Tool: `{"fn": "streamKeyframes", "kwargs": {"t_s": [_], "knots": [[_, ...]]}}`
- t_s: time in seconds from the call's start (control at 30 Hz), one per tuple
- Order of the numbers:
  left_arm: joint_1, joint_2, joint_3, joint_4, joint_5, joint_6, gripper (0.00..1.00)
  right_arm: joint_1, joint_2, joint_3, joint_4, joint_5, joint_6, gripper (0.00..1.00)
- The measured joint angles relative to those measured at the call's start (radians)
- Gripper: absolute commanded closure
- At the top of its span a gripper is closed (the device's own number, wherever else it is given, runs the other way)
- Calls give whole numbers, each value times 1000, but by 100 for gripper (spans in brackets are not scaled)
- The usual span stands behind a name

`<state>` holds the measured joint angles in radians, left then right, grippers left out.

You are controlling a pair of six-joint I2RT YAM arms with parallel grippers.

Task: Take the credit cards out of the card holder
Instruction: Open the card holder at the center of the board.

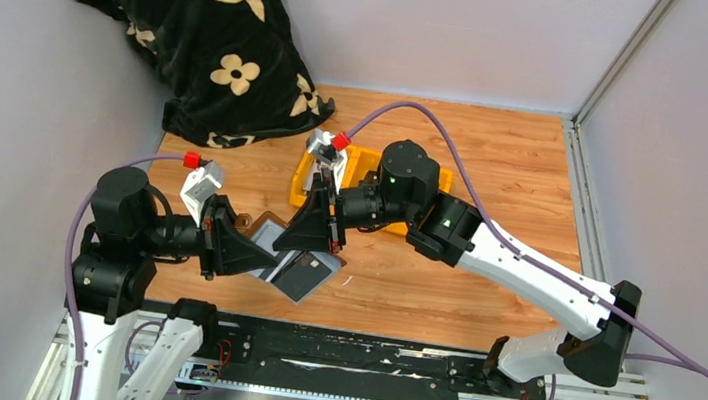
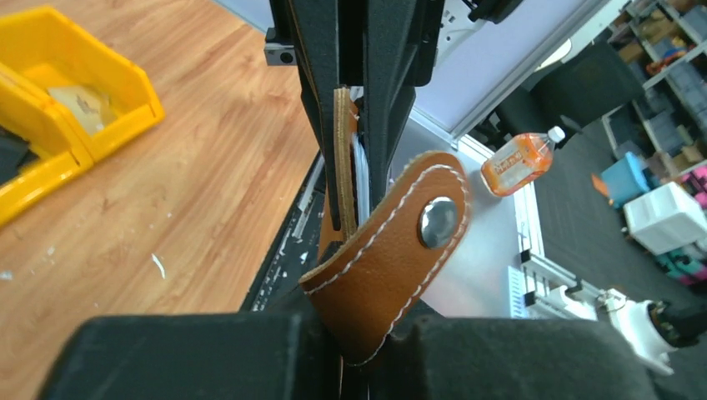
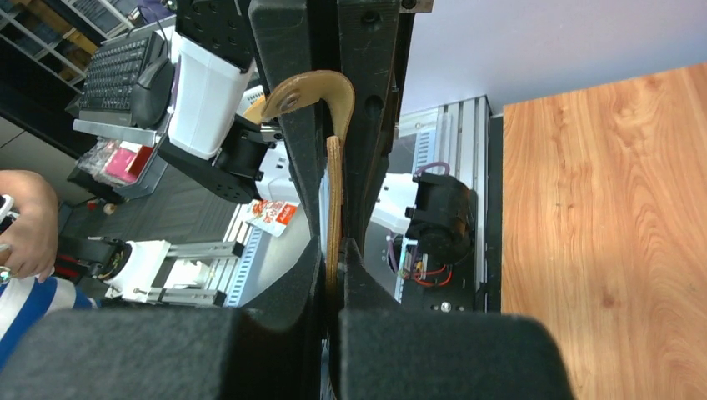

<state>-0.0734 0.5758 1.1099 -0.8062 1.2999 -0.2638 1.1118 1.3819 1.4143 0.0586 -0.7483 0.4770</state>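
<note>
Tabletop (image 1: 496,156): 1 card holder (image 2: 379,254), 2 bins (image 2: 112,133)

arms: 2 total. left arm (image 1: 121,224) & right arm (image 1: 523,272), both bolted at near edge of table (image 1: 495,166)
grippers: 2 total. left gripper (image 1: 268,261), right gripper (image 1: 329,250), 2 fingers ea.
card holder (image 2: 392,258): 1, brown leather, toward near-left corner
snap stud (image 2: 438,222): 1, on holder's strap
cards: can't count, tucked in fold
yellow bins (image 2: 125,117): 2, the 2nd (image 2: 37,183) touching the 1st, mid-table nr far edge
blanket (image 1: 198,31): 1, blk w/ cream flowers, far-left corner
red cable caps (image 1: 193,159): 2, the 2nd (image 1: 341,141), 1 per wrist
bottle (image 2: 518,162): 1, orange, off table
keyboard (image 3: 125,71): 1, off table
</note>
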Motion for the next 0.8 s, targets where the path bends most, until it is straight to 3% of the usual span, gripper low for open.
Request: {"fn": "streamKeyframes", "kwargs": {"t_s": [0.07,0.1,0.27,0.37,0.5,0.63,0.7,0.73,0.8], "knots": [[-1,0,-17,-4,2,5,100,-14,14,3,-17,-30,0,93],[-1,0,-26,-6,3,8,100,-19,19,4,-18,-38,0,79],[-1,18,-36,-9,1,23,100,-51,37,-9,12,-109,48,41],[-1,34,-35,-10,0,29,100,-79,12,-98,109,-154,106,35],[-1,51,-29,-11,-7,29,100,-106,-49,-259,203,-161,156,50],[-1,57,-13,-12,-21,30,97,-106,-106,-368,286,-140,198,86],[-2,57,-4,-12,-21,27,74,-106,-111,-372,294,-128,196,95],[-2,58,1,-12,-23,27,53,-106,-111,-372,295,-124,196,98],[-2,60,3,-7,-24,26,43,-106,-111,-367,278,-125,189,100]]}}
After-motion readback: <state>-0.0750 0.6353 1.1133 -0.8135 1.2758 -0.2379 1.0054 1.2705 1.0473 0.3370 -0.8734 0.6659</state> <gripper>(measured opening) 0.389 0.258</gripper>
